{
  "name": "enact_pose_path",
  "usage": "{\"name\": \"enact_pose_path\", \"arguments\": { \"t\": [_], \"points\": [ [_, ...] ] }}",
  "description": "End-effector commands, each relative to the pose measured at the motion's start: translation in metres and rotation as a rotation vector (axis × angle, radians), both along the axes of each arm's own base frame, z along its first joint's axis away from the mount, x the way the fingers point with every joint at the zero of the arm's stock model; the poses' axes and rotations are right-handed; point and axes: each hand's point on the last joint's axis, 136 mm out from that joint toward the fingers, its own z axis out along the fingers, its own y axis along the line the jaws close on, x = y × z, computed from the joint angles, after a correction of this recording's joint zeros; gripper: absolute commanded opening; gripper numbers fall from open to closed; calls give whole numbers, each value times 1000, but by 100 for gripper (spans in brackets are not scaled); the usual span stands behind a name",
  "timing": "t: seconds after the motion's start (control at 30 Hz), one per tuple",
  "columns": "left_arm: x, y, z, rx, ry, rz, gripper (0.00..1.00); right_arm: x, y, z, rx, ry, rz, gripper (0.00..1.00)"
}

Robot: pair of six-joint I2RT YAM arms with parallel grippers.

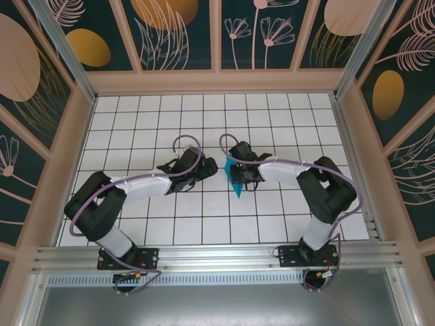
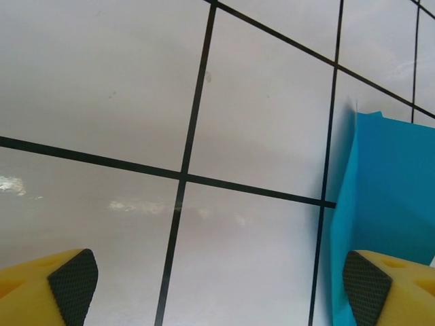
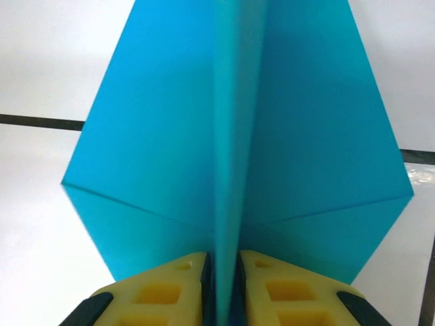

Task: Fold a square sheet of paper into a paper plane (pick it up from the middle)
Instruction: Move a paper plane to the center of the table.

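The teal-blue paper plane is a narrow pointed dart near the table's middle, its tip toward the near edge. My right gripper is shut on its centre crease; in the right wrist view the paper plane spreads its two wings to either side of the pinched fold, with the right gripper closed on that fold. My left gripper stands open just left of the plane, its fingers wide apart over bare tile. In the left wrist view the left gripper holds nothing, and the paper plane lies by the right fingertip.
The white gridded table is walled by tan frames and dark floral panels. An aluminium rail runs along the near edge by the arm bases. Open tiles lie behind and in front of both grippers.
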Motion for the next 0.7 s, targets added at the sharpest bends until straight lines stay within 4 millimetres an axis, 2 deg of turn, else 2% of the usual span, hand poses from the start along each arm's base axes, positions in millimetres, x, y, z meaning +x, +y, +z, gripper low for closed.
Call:
{"name": "enact_pose_path", "arguments": {
  "t": [0.0, 0.2, 0.33, 0.5, 0.67],
  "points": [
    [5, 5, 1, 37, -3, 12, 97, 3, 4, 1, 3, 8, -17, 20],
    [4, 9, -1, 56, 5, 20, 99, 5, 1, 0, -15, 6, -30, 10],
    [4, 16, -2, 84, 9, 39, 99, 15, 1, 7, -35, -22, -33, 8],
    [2, 30, -2, 124, 13, 67, 99, 47, 9, 18, -50, -70, -33, 8],
    [-1, 38, -2, 140, 12, 83, 99, 81, 17, 14, -68, -80, -30, 8]
  ]
}}
